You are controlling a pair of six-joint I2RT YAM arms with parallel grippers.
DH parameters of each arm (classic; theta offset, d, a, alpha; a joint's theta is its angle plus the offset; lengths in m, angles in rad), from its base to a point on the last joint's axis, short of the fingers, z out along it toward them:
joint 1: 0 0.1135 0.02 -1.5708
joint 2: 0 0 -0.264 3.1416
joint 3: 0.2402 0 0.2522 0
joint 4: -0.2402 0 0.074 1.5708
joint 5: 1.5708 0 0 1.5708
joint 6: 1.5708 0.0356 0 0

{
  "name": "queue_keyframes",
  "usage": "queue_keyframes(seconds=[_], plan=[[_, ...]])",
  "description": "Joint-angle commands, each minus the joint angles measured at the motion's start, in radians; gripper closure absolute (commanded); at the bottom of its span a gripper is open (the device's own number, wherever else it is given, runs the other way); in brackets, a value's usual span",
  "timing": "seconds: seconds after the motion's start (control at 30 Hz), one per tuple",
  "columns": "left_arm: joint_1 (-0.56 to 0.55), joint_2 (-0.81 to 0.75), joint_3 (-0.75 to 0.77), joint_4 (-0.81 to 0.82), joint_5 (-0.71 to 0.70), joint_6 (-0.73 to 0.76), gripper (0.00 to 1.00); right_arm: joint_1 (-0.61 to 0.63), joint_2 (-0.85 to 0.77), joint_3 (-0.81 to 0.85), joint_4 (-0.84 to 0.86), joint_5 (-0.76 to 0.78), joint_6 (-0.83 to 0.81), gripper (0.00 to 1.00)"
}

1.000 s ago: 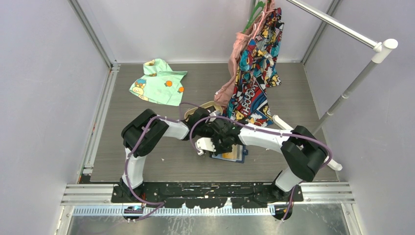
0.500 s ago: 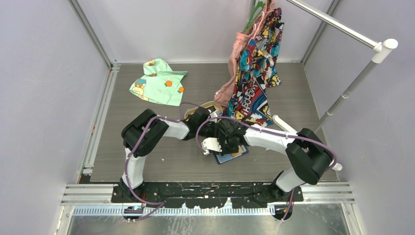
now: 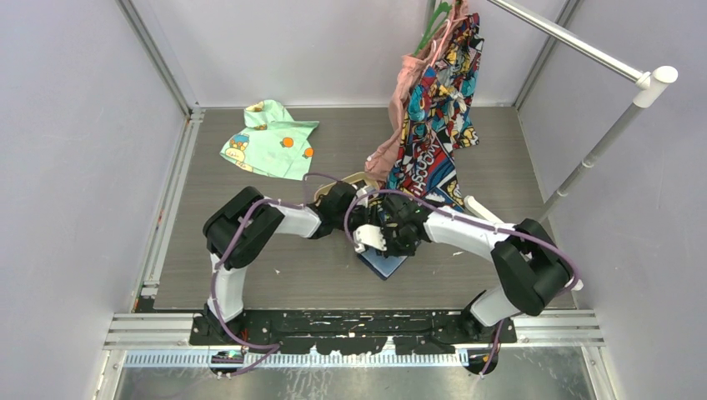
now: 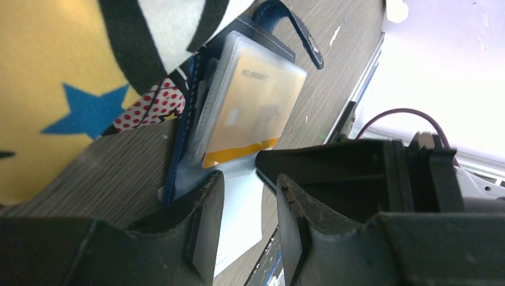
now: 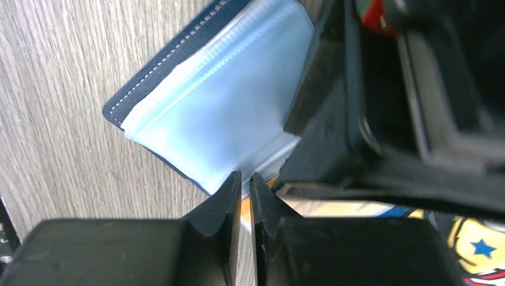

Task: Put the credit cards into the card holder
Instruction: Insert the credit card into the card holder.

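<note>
The navy card holder (image 3: 385, 265) lies open on the table under both grippers. Its pale glossy pockets (image 5: 208, 107) face up and its snap tab (image 4: 301, 33) points away. An orange-yellow credit card (image 4: 253, 107) sits inside a clear pocket, with its orange edge (image 4: 238, 158) sticking out at the near end. My left gripper (image 4: 247, 199) is open just over the pocket sheet, nothing between its fingers. My right gripper (image 5: 245, 180) is pinched at the pocket's edge, and a thin orange strip shows in the slit between its jaws. From above, the left gripper (image 3: 354, 218) and the right gripper (image 3: 382, 247) meet.
A tan tray (image 3: 354, 178) peeks out behind the left wrist. A comic-print garment (image 3: 433, 125) hangs from a metal rail (image 3: 584, 50) at the back right and reaches down near the grippers. A green printed cloth (image 3: 271, 137) lies at the back left.
The left jaws have opened. The right wrist shifted a little to the right. From above the card holder has turned, and the orange card that showed on it is now covered.
</note>
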Motion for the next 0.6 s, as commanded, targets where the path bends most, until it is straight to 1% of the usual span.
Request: queue_keyframes(seconds=[0.0, 0.07, 0.13, 0.17, 0.2, 0.23, 0.3, 0.37, 0.4, 0.5, 0.57], plan=[[-0.007, -0.049, -0.045, -0.084, -0.074, 0.051, 0.60, -0.090, -0.071, 0.036, -0.004, -0.079, 0.050, 0.82], [-0.006, -0.088, -0.050, -0.083, -0.087, 0.054, 0.60, -0.137, -0.095, 0.060, -0.036, -0.178, 0.115, 0.78], [-0.006, -0.134, -0.058, -0.081, -0.103, 0.057, 0.59, -0.185, -0.116, 0.080, -0.079, -0.289, 0.134, 0.77], [-0.007, -0.156, -0.062, -0.086, -0.109, 0.060, 0.59, -0.208, -0.121, 0.088, -0.091, -0.330, 0.156, 0.74], [-0.007, -0.183, -0.066, -0.094, -0.116, 0.067, 0.59, -0.226, -0.120, 0.096, -0.093, -0.359, 0.212, 0.69], [-0.007, -0.210, -0.070, -0.104, -0.123, 0.074, 0.59, -0.252, -0.119, 0.105, -0.090, -0.388, 0.245, 0.68], [-0.008, -0.267, -0.082, -0.125, -0.140, 0.090, 0.59, -0.305, -0.108, 0.109, -0.076, -0.449, 0.307, 0.60], [-0.007, -0.326, -0.101, -0.149, -0.160, 0.111, 0.59, -0.342, -0.086, 0.107, -0.031, -0.451, 0.403, 0.53], [-0.007, -0.356, -0.111, -0.169, -0.169, 0.126, 0.59, -0.357, -0.070, 0.107, -0.026, -0.446, 0.424, 0.52], [-0.007, -0.477, -0.166, -0.225, -0.219, 0.185, 0.59, -0.369, -0.015, 0.118, -0.027, -0.369, 0.482, 0.48], [-0.008, -0.566, -0.232, -0.242, -0.290, 0.211, 0.58, -0.371, 0.024, 0.135, -0.032, -0.294, 0.511, 0.46]])
